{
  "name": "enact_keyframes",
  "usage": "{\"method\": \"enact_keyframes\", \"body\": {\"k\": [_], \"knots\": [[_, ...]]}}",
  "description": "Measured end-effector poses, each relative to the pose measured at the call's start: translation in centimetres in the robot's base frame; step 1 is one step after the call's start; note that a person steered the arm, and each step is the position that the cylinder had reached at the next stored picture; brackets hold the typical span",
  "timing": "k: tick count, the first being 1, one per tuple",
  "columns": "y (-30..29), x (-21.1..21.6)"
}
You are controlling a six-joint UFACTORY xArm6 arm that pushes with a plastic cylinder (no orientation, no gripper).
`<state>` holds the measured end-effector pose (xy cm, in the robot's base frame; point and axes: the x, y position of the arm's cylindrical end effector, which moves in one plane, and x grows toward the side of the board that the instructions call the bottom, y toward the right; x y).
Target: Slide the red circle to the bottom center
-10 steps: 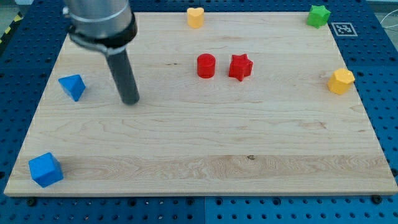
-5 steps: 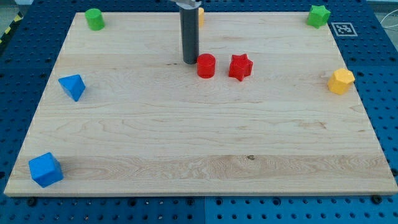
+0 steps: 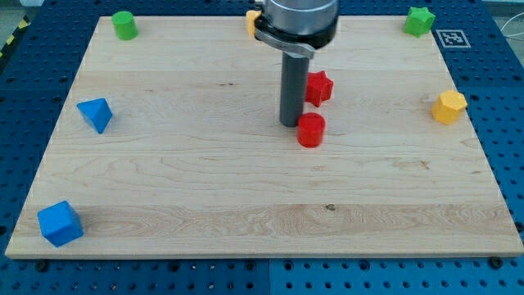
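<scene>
The red circle (image 3: pixel 310 130) is a short red cylinder lying a little right of the board's middle. My tip (image 3: pixel 290 123) stands just to the circle's upper left, touching or nearly touching it. The dark rod rises from there and hides part of the red star (image 3: pixel 319 87), which sits just above the circle. The wooden board (image 3: pixel 246 205) fills most of the view.
A green circle (image 3: pixel 124 24) is at the top left, a green star (image 3: pixel 420 20) at the top right. A yellow block (image 3: pixel 449 107) sits at the right edge, another yellow block (image 3: pixel 250 20) at the top, mostly hidden. A blue pyramid-like block (image 3: pixel 96 114) and blue cube (image 3: pixel 60 223) are at the left.
My tip moved from the left of the board to the red circle's upper left, then pushed it down and to the right, away from the red star.
</scene>
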<state>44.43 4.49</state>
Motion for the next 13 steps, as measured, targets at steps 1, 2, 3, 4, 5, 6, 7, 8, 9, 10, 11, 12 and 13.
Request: {"method": "enact_keyframes", "body": {"k": [1,2,3,4,5,6,7,8,9,10,11,12,13], "knots": [[2.2,1.8],[3.6,2.1],[7.4,1.4],[9.8,2.3],[8.9,2.7],[6.0,2.7],[4.4,3.4],[3.9,5.2],[3.8,7.6],[3.6,9.4],[2.4,9.0],[0.8,9.0],[0.8,9.7]]}}
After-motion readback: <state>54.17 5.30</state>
